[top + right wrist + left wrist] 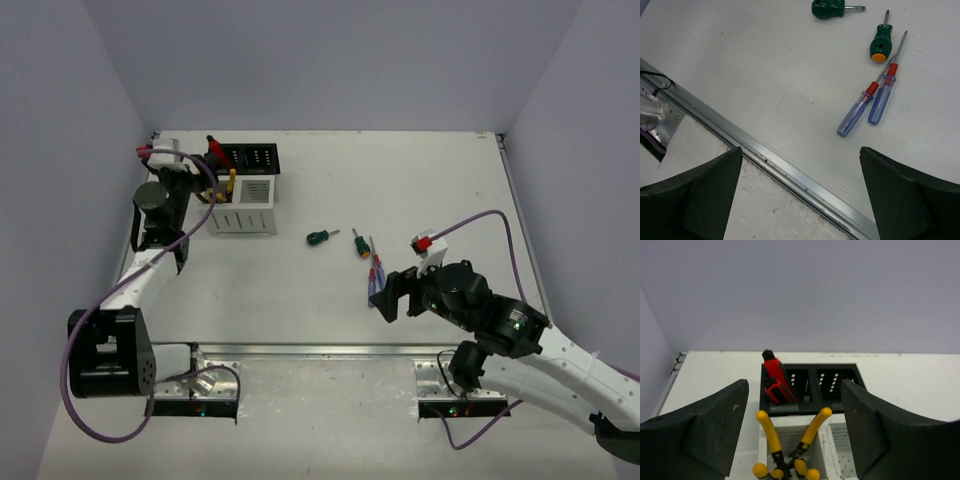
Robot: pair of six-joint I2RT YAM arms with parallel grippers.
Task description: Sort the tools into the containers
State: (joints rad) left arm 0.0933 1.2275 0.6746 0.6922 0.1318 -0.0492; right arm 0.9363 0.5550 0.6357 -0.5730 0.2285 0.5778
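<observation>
The black bin (255, 158) and the white bin (245, 208) stand together at the far left. Red-and-black cutters (776, 382) stand in the black bin's (840, 382) left compartment. Yellow-handled pliers (790, 445) stand in the white bin's (840, 460) left compartment. My left gripper (794, 392) is open and empty, just above the white bin; in the top view it (198, 188) sits at the bins' left side. Two green screwdrivers (827, 8) (881, 42) and two blue-handled screwdrivers (855, 116) (881, 102) lie on the table. My right gripper (801, 155) is open and empty, near the blue ones (375, 283).
A metal rail (790, 175) runs along the table's near edge under my right gripper. Grey walls close in the table at the left, back and right. A purple cable (480, 220) loops above the right arm.
</observation>
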